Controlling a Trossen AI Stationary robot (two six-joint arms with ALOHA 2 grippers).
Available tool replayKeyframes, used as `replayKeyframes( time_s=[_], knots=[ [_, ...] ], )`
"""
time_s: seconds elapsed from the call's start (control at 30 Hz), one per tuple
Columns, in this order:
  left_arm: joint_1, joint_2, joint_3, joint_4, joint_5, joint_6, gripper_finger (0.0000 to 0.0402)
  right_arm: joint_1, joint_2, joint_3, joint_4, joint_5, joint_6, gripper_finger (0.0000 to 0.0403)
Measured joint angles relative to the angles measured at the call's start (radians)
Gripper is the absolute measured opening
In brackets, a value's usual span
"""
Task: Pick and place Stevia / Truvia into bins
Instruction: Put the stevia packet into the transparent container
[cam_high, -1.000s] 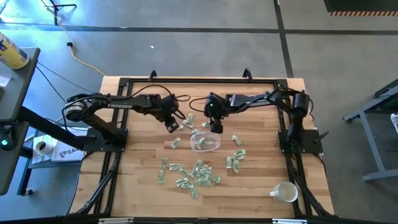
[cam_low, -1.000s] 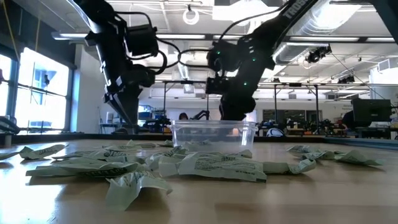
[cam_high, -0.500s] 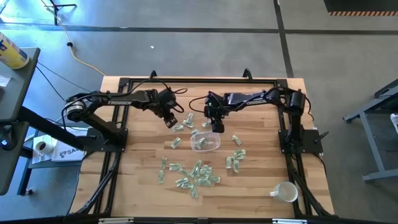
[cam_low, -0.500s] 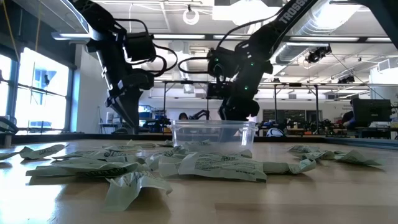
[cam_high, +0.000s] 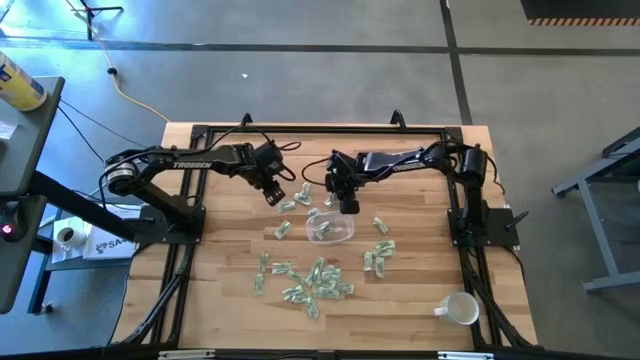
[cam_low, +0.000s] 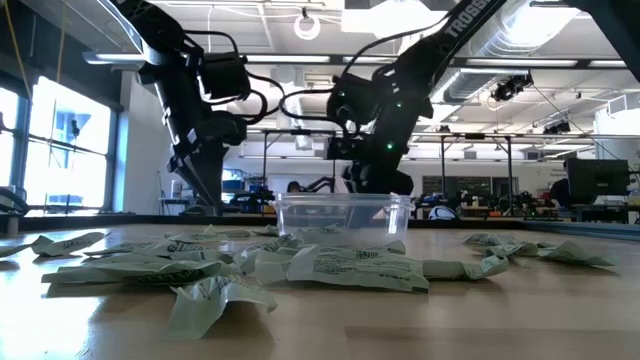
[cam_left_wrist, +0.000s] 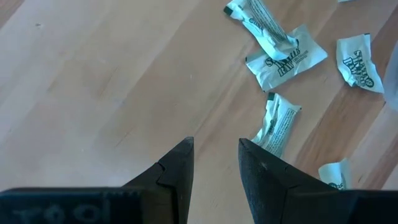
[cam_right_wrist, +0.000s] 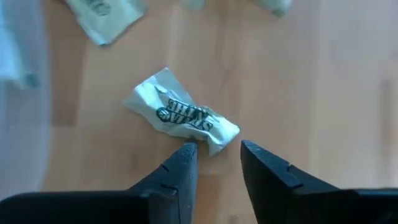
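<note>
Pale green and white Stevia sachets lie scattered on the wooden table, most of them in a heap (cam_high: 310, 280) near the front. The clear round bowl (cam_high: 330, 230) stands on the table in the middle. My right gripper (cam_right_wrist: 219, 155) points steeply down just beyond the bowl's far rim. It is open, its fingertips on either side of the near end of one crumpled sachet (cam_right_wrist: 180, 115) that lies flat on the wood. My left gripper (cam_left_wrist: 216, 155) hangs open over bare wood to the bowl's far left, with several sachets (cam_left_wrist: 277, 53) just ahead of it. My right gripper comes from above, slanting down. Its fingertips (cam_right_wrist: 185, 155) stand at either side of the crumpled sachet's end (cam_right_wrist: 219, 138), which lies on the table. I cannot tell whether they touch it.
A white mug (cam_high: 458, 309) stands near the table's front right corner. More sachets (cam_high: 378, 255) lie to the right of the bowl. The black frame rails (cam_high: 300, 128) run along the table's edges. Bare wood lies at the far left.
My left gripper has moved a little toward the table's far edge and then kept still. My right gripper has rolled slightly at the wrist while staying just beyond the bowl.
</note>
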Motion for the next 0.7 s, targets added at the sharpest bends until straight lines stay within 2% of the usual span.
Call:
replayKeyframes(
  time_s=[0.17, 0.27, 0.47, 0.57, 0.7],
  knots=[
    [0.000, 0.000, 0.000, 0.002, 0.000, -0.024, 0.0159, -0.002, -0.001, 0.042, -0.028, 0.009, -0.134, 0.0145],
    [0.000, 0.000, 0.000, 0.003, 0.000, -0.034, 0.0159, -0.001, -0.001, 0.042, -0.022, -0.005, -0.151, 0.0173],
    [0.000, 0.000, 0.000, 0.008, 0.000, -0.051, 0.0159, 0.002, -0.001, 0.042, -0.017, -0.091, -0.228, 0.0228],
    [0.000, 0.000, 0.000, 0.009, 0.000, -0.051, 0.0159, 0.003, 0.004, 0.043, 0.020, -0.106, -0.271, 0.0240],
    [0.000, 0.000, 0.000, 0.009, 0.000, -0.055, 0.0159, 0.001, 0.030, 0.042, 0.032, -0.109, -0.281, 0.0236]
  ],
)
